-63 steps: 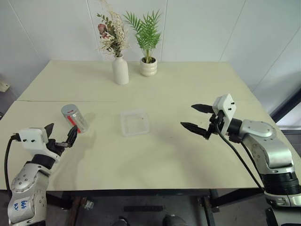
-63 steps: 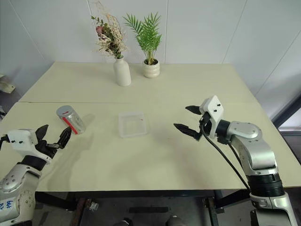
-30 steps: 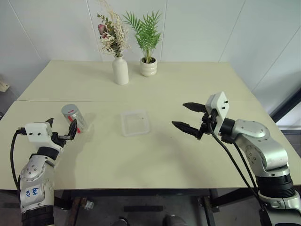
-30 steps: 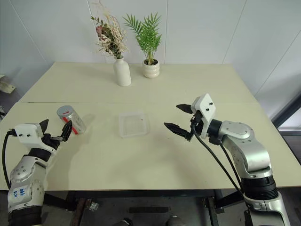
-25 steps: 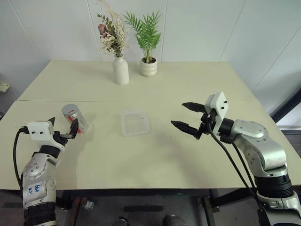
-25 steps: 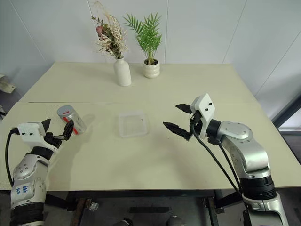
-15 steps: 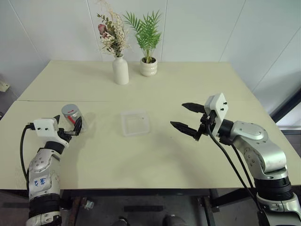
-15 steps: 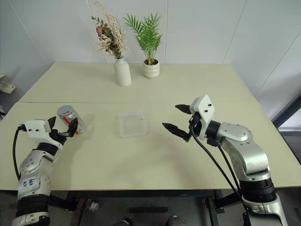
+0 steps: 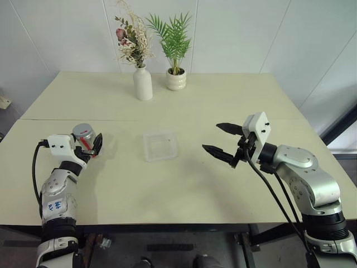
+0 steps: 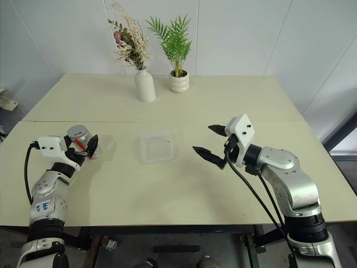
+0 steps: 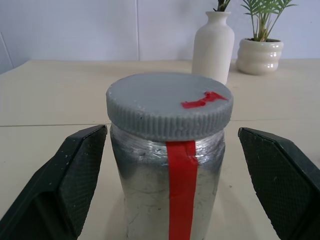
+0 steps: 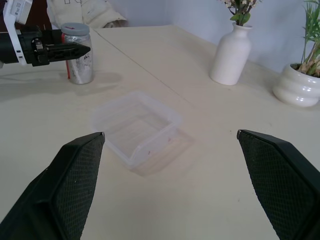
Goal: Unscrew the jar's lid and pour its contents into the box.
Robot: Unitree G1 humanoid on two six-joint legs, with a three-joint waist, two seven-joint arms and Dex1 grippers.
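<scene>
Since a second ago my left pincer (image 9: 89, 146) has gone forward, and its spread fingers now stand on both sides of the jar (image 11: 170, 175) without touching it. This jar stands upright near the left edge of the table (image 9: 223, 100), with the lid (image 11: 169, 104) on it, well apart from the box (image 9: 160, 145). My right pincer (image 9: 225, 141) hangs spread above the table, beside the box. If I close off-centre, one finger could push the jar over
</scene>
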